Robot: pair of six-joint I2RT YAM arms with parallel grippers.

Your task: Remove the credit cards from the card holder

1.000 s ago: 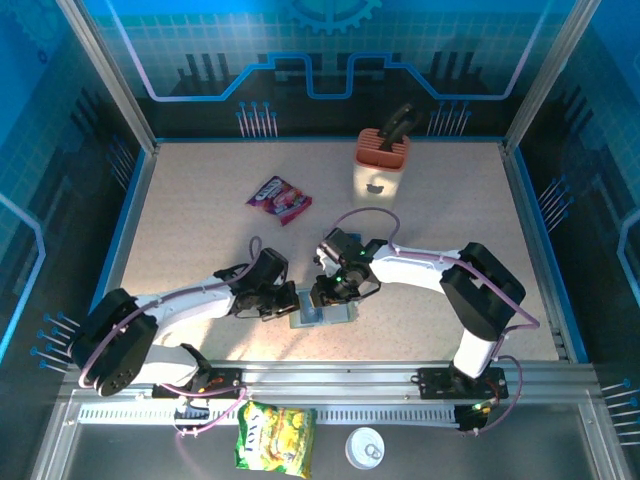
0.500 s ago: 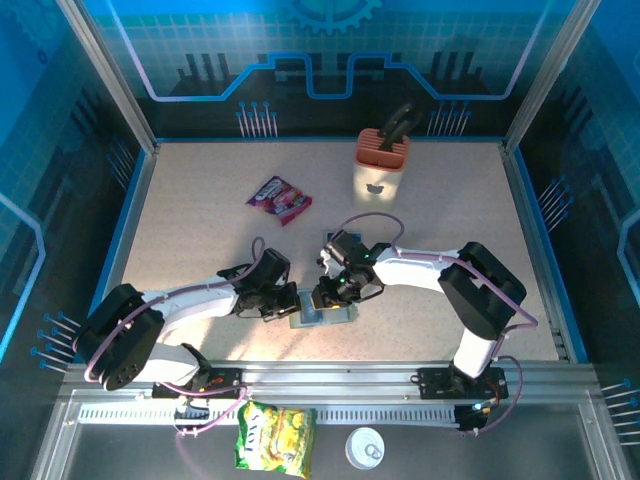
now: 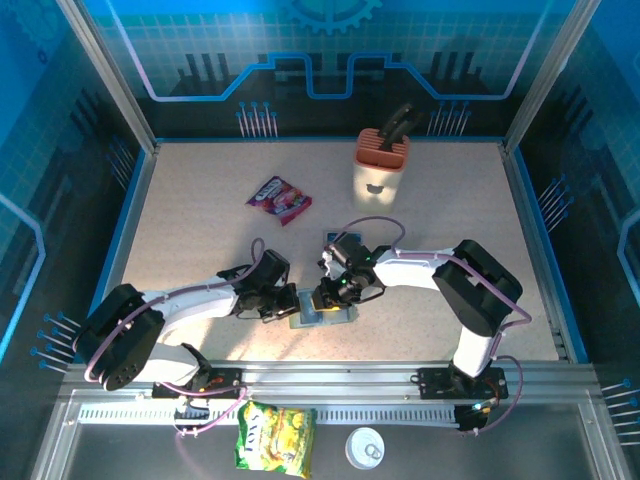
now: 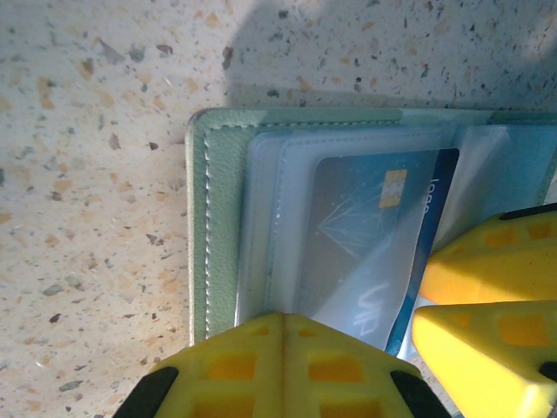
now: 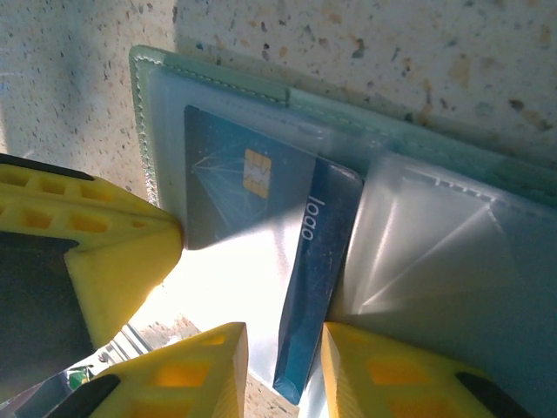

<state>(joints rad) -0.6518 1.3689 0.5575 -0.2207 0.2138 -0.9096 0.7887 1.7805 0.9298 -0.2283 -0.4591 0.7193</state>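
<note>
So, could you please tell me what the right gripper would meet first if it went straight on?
Most likely the blue credit card: its near corner lies between the right gripper's jaws, sticking out of the card holder. Depth is unclear, so it might pass just over the card.

The right arm (image 3: 440, 265) has drawn its elbow slightly leftward.

My left arm (image 3: 190, 300) and right arm (image 3: 425, 268) wear white shells with black joints; a pale purple cable (image 3: 367, 214) loops along each. My fingers (image 4: 278, 370) are blocky yellow, moulded with square recesses.
</note>
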